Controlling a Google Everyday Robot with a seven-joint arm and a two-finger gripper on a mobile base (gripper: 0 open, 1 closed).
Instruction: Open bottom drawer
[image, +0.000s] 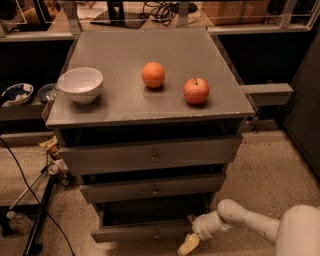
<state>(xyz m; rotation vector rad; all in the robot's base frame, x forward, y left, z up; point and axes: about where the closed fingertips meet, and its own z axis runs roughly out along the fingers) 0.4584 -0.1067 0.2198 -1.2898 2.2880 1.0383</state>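
Hand (189, 244) seemingly beside bottom drawer (140, 231) edge.

Grey metal cabinet with a flat top (125, 107): one. Beneath its top are three grey metal drawer fronts, stacked: one widest, tallest front (115, 159); one mid-sized front (120, 190); one bottom drawer (135, 232), the thinnest grey strip.

Three items stand on the top: one round white ceramic bowl (80, 84) and two fruits, namely one round orange (153, 75) and one red apple (196, 90).

Low shelf at left: one blue-and-white dish (17, 93). Floor at left: one thin black cable (20, 172).

One white robot arm (250, 222) carries one gripper (189, 245) with pale yellow tips, low at the right, just beside the bottom drawer's right end.
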